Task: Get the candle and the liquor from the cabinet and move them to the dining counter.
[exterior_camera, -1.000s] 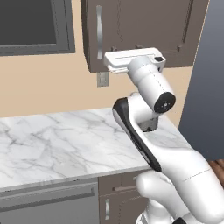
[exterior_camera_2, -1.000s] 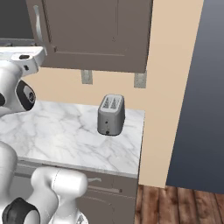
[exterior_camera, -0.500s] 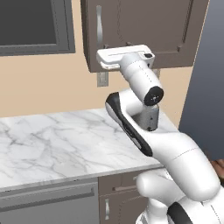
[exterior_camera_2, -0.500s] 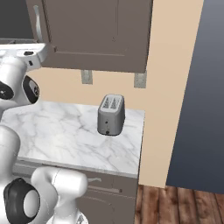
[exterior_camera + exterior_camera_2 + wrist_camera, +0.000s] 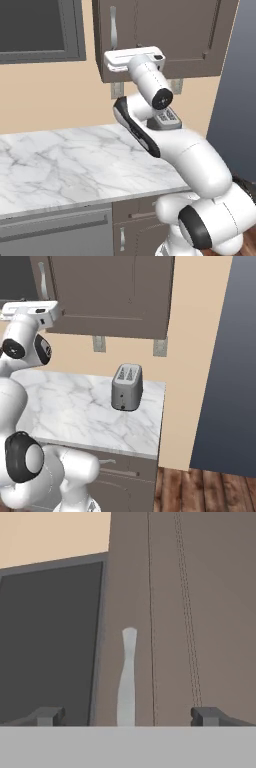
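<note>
Your claw (image 5: pixel 126 716) is spread wide and holds nothing, its tips standing either side of the silver handle (image 5: pixel 127 677) on the closed cabinet (image 5: pixel 200 612); from the base views the hand (image 5: pixel 131 58) sits raised at the cabinet's lower edge, above the wall counter (image 5: pixel 75 160) and left of the toaster (image 5: pixel 127 387). You are at the first step, opening the door. Candle and liquor are hidden behind it, so next ease forward and close on the handle, then pull.
</note>
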Controlling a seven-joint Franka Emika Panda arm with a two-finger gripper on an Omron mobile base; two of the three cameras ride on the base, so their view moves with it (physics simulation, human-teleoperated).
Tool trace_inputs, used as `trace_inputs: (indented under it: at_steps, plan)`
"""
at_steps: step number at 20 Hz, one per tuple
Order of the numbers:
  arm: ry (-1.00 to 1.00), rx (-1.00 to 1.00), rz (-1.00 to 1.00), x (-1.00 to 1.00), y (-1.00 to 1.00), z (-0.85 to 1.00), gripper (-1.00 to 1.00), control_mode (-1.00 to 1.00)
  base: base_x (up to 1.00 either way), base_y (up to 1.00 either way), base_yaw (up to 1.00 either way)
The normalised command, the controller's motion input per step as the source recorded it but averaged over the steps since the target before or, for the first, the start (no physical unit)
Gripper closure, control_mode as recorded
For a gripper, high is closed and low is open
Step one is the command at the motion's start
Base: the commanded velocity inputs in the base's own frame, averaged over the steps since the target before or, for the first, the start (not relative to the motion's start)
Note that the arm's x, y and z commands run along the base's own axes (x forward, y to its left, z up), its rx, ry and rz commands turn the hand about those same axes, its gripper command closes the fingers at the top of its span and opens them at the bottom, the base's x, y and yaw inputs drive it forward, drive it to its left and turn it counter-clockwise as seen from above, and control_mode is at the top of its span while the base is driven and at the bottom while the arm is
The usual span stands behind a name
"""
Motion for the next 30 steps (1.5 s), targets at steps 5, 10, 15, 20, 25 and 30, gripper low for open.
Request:
trace_inputs:
  at_steps: [5,10,15,20,25,30]
  plan:
    - [0.00,0.00,-0.10,0.47,0.00,0.00,-1.00,-1.00,0.00,0.00,0.00]
    - [0.00,0.00,-0.10,0.41,0.07,0.00,-1.00,-1.00,0.00,0.00,0.00]
    - [0.00,0.00,-0.01,0.08,0.22,0.00,-1.00,-1.00,0.00,0.00,0.00]
    - [0.00,-0.01,0.00,0.06,0.28,0.00,-1.00,-1.00,0.00,0.00,0.00]
    - [0.00,0.00,0.00,0.31,0.06,0.00,-1.00,-1.00,0.00,0.00,0.00]
    - [0.00,0.00,0.00,0.35,0.00,0.00,-1.00,-1.00,0.00,0.00,0.00]
